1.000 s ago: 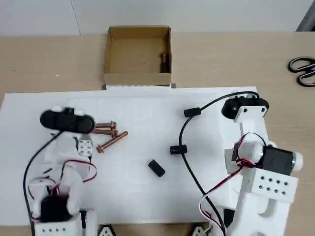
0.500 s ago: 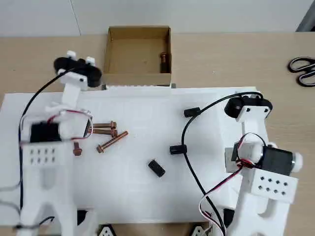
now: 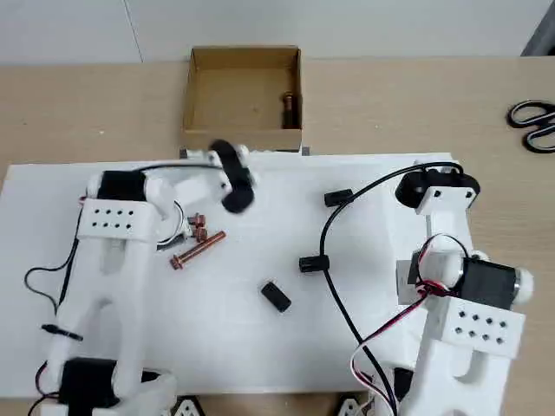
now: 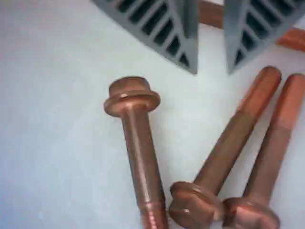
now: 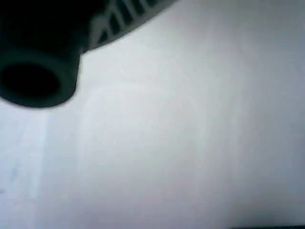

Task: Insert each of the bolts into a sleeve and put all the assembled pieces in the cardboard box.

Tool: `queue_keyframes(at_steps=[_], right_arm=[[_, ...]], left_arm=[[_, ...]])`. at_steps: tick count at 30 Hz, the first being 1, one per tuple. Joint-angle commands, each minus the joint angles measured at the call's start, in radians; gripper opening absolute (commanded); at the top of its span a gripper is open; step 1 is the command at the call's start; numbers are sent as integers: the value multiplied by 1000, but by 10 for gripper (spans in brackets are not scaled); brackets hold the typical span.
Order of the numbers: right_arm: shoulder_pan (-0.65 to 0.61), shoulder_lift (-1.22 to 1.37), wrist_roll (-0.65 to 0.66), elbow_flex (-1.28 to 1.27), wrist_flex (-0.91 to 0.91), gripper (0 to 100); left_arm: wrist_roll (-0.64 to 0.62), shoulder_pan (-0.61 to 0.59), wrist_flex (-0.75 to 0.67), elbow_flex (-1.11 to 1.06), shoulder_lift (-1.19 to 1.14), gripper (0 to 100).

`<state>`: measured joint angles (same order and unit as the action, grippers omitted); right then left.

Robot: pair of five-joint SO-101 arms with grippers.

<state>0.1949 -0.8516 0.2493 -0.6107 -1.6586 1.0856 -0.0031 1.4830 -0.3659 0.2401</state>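
Note:
Three copper bolts lie on the white sheet in the left wrist view: one apart (image 4: 138,143) and two side by side (image 4: 228,157). My left gripper (image 4: 212,67) hangs just above them, open by a narrow gap, and a fourth bolt (image 4: 212,13) runs across behind its grey fingers (image 4: 167,28). From above, the bolts (image 3: 199,244) lie under the left arm. My right gripper (image 5: 52,52) is shut on a black sleeve (image 5: 33,83) over the sheet's right side. Three loose sleeves (image 3: 338,198), (image 3: 314,263), (image 3: 276,296) lie mid-sheet. The cardboard box (image 3: 198,95) holds one assembled piece (image 3: 289,108).
The white sheet (image 3: 260,355) covers most of the wooden table. Scissors (image 3: 533,121) lie at the far right edge. The right arm's black cable (image 3: 334,286) loops across the sheet near the sleeves.
The left arm rose from the sheet's left side, passed near the box's left corner, then swung right and down over the bolts. The right arm has barely moved.

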Motion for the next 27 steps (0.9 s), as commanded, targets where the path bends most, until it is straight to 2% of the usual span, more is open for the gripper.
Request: queue_keyframes(at_steps=[1,7,16,27], right_arm=[[8,-22,-3,11,19,4],[8,-22,-3,11,19,4],[7,-16,-2,11,21,4],[7,-15,-2,11,22,4]], left_arm=[[163,3,-12,38,0,41],[224,3,-130,50,-98,43],[229,3,-107,234,-356,71],[229,3,-107,386,-552,72]])
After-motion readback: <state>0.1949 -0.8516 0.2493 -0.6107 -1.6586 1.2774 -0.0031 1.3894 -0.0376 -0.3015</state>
